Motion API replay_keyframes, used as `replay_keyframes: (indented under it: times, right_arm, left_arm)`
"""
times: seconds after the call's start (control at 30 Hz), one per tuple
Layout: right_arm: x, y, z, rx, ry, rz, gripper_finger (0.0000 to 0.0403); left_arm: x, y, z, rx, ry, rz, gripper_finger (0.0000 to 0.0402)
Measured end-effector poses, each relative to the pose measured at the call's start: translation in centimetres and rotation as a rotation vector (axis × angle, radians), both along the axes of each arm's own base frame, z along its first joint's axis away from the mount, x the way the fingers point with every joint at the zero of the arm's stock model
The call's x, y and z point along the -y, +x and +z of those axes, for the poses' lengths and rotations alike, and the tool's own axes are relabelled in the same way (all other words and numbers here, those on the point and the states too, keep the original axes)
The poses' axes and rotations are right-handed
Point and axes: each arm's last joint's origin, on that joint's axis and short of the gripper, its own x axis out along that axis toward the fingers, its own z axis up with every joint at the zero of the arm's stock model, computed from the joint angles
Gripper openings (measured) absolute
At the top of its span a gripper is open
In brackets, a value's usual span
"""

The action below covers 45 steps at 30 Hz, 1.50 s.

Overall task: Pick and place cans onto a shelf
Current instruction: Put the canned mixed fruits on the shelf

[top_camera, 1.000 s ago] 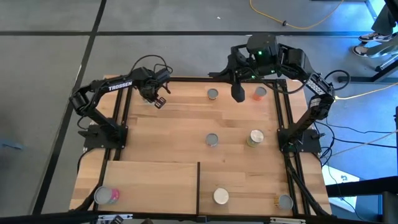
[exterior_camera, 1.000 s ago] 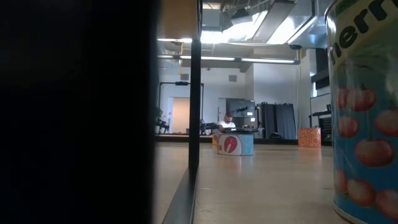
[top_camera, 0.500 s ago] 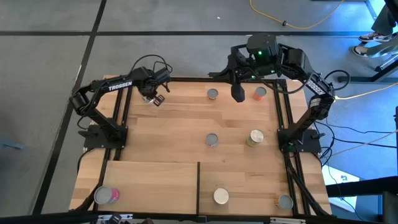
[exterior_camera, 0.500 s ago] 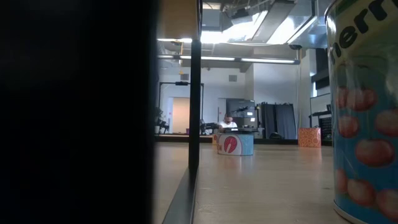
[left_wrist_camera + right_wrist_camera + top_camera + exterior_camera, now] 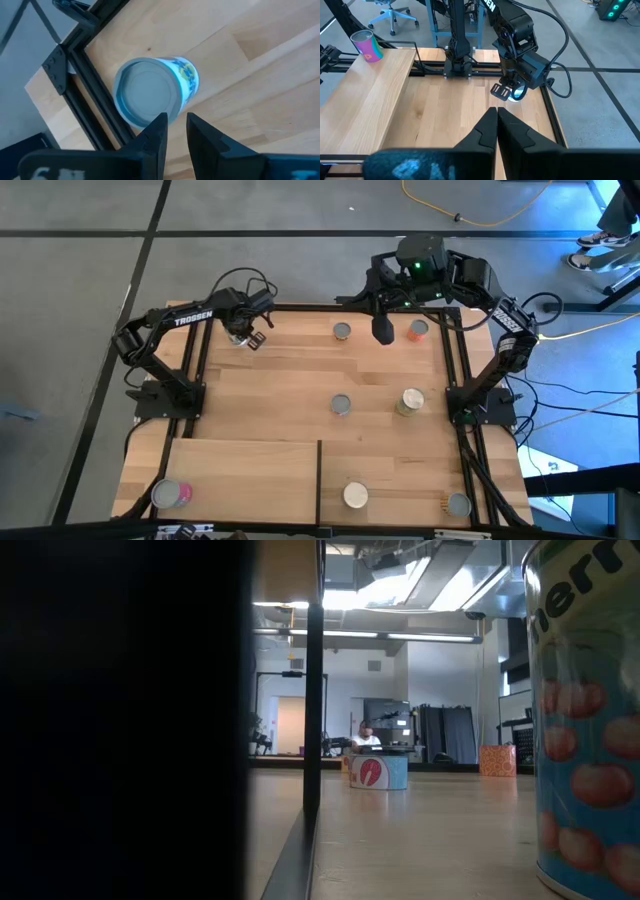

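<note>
One upright silver-topped tin with a blue label point(image 5: 150, 92) stands at the table's far left corner, directly beneath left gripper point(image 5: 173, 131), fingers parted, holding nothing; nearer than pinched-shut right gripper point(image 5: 496, 125).

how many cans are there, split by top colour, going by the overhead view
Silver-grey tops: 5
White or cream tops: 2
Total: 7; an eighth, blue-labelled, shows clearly only in the left wrist view.
</note>
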Motion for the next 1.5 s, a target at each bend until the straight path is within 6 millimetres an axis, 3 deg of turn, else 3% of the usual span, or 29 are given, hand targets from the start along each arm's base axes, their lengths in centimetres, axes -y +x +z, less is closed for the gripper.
replay_keyframes:
  times: [0.77,1.17,1.5]
  right_arm:
    - [0.0,0.0,0.0,-0.001,0.001,-0.001,0.0016]
    - [0.0,0.0,0.0,-0.001,-0.001,0.001,0.0016]
    - [0.0,0.0,0.0,-0.001,-0.001,0.0,0.0016]
  left_arm:
    - [0.0,0.0,-0.1,0.05,0.012,0.122,0.006]
    - [0.9,-1.1,-2.9,-0.022,-0.018,0.115,0.006]
    - [0.9,-0.3,-1.7,-0.042,0.019,0.039,0.006]
